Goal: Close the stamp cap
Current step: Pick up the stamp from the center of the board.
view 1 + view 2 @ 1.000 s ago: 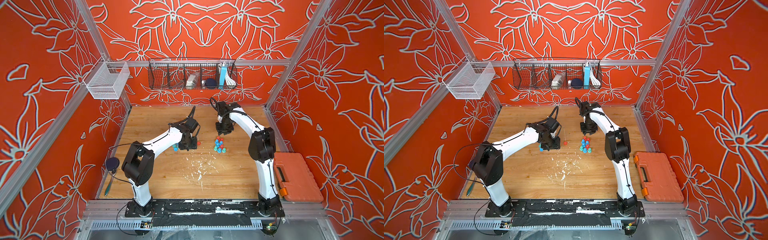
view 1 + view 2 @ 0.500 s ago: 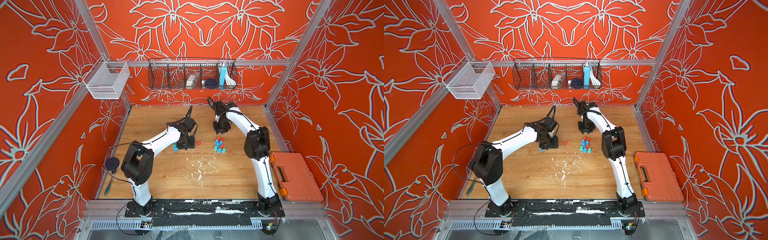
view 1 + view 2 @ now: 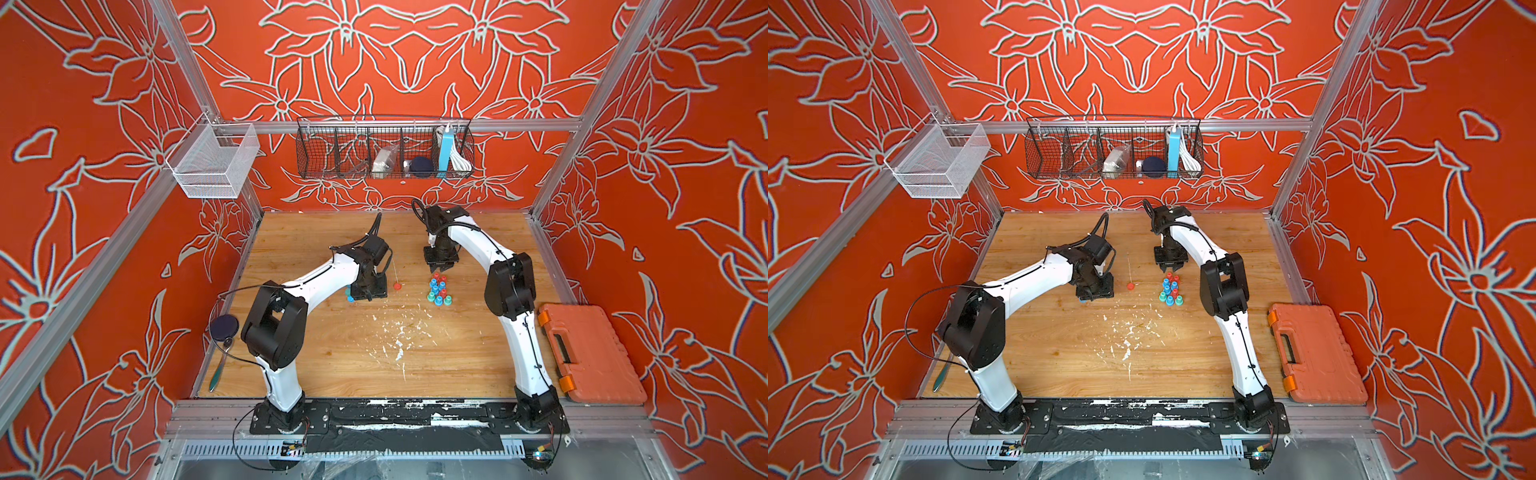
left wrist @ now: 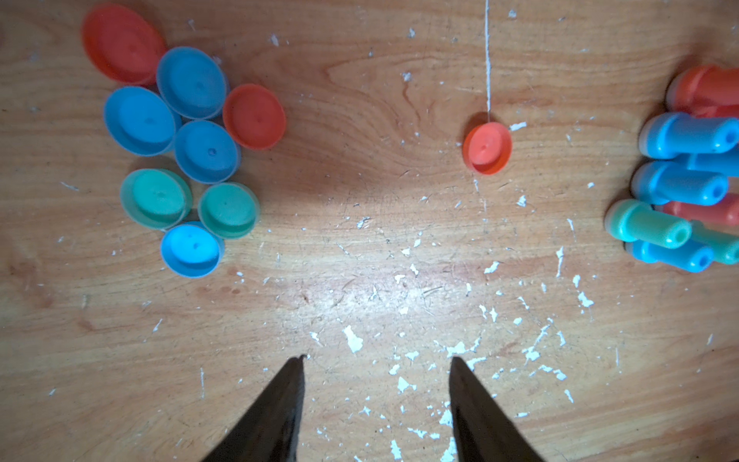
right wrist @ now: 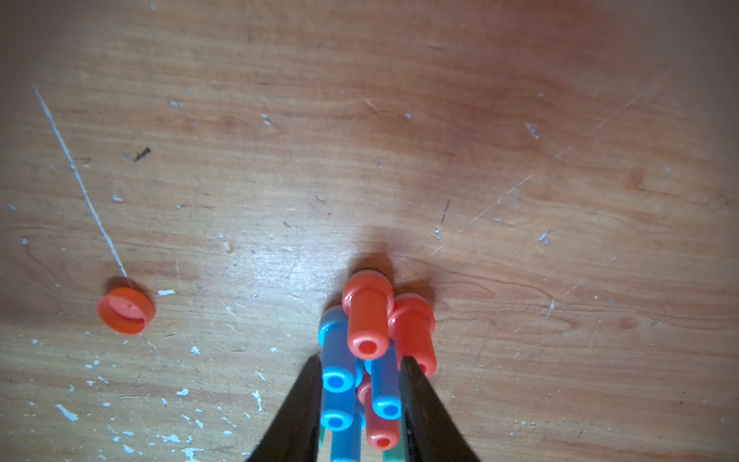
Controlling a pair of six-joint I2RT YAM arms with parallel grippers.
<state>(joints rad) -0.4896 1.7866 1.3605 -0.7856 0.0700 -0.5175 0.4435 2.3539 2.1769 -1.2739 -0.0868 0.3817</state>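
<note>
Several stamps (image 3: 438, 289) (image 3: 1170, 291) in blue, orange and green stand bunched on the wooden table. One orange cap (image 3: 397, 286) (image 4: 487, 148) (image 5: 126, 310) lies alone between the arms. More caps (image 4: 188, 140) (image 3: 349, 296) are piled beside my left gripper (image 3: 368, 291) (image 4: 376, 360), which hangs open over bare wood with nothing between its fingers. My right gripper (image 3: 441, 262) (image 5: 362, 358) hovers at the far edge of the stamp bunch (image 5: 366, 316). Its jaws stand narrowly open, and blue stamp tops show between them. The stamps (image 4: 680, 188) stay on the table.
An orange toolbox (image 3: 590, 353) lies at the table's right edge. A black wire basket (image 3: 384, 149) and a white mesh basket (image 3: 214, 162) hang on the walls. A dark round object (image 3: 224, 327) and a green tool (image 3: 217, 374) sit at the left edge. White flecks (image 3: 399, 336) mark the wood.
My right gripper has shifted slightly left near the stamps and its jaws have narrowed a little. My left gripper has drawn a touch away from the lone orange cap.
</note>
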